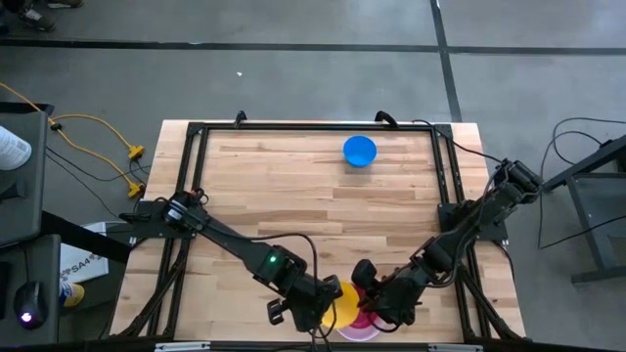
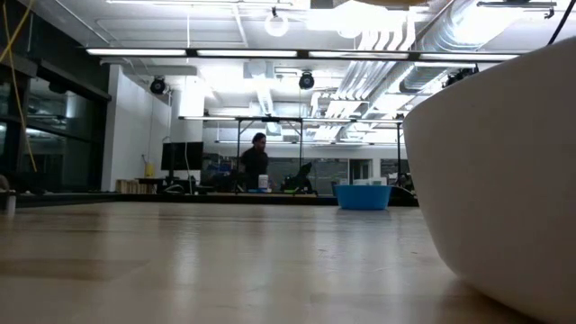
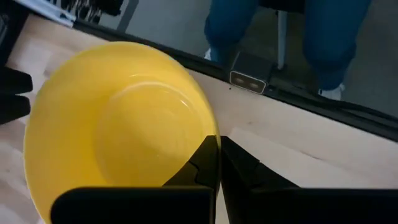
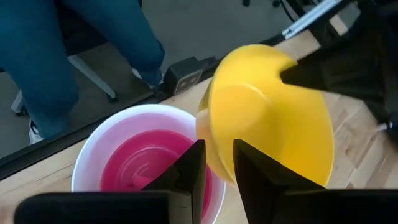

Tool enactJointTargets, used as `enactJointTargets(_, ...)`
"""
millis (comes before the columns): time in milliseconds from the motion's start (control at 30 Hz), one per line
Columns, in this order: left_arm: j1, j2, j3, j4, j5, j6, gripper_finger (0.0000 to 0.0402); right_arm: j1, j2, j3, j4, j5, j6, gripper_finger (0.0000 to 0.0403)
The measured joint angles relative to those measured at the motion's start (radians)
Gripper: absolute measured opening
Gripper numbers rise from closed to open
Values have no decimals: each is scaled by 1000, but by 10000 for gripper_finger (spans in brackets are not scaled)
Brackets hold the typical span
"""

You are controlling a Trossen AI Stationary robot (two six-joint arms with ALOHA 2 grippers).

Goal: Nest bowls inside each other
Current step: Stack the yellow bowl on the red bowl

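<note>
The yellow bowl (image 3: 118, 124) hangs tilted at the table's near edge, with my left gripper (image 3: 219, 140) shut on its rim. Just below it, the large white bowl (image 4: 118, 121) stands on its base on the table (image 2: 504, 162), with the pink bowl (image 4: 137, 165) nested inside it. My right gripper (image 4: 217, 152) is at the yellow bowl's rim, above the white bowl. The blue bowl (image 1: 360, 151) stands alone on its base near the far edge. My left gripper pinches the yellow bowl's rim (image 3: 208, 127), one finger inside the bowl and one outside. The fingers slant down from the table's left. The bowl is lifted and tilted, its lower edge over the white bowl. My right gripper has the yellow bowl's rim (image 4: 219, 190) between its fingers, one finger (image 4: 189, 171) inside, the other (image 4: 252, 174) outside. It slants down from the table's right. The white bowl stands upright on the table.
A black metal frame (image 1: 313, 127) runs around the wooden table top. A person's legs in blue trousers (image 3: 336, 37) stand just beyond the near edge. The middle of the table between the blue bowl and the grippers is bare wood.
</note>
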Motion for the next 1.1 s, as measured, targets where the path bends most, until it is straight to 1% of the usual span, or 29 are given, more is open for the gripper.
enactJointTargets(167, -3, 0, 0, 15, 2, 76, 0, 4, 0, 0, 26, -22, -40, 75)
enactJointTargets(367, -2, 0, 0, 33, 2, 161, 0, 16, 0, 0, 45, -18, -80, 75)
enactJointTargets(467, -2, 0, 0, 50, 22, 194, 0, 24, 0, 0, 64, -21, -97, 75)
enactJointTargets(1100, -3, 0, -1, 81, 75, 236, 0, 34, 0, 0, 86, -50, -111, 73)
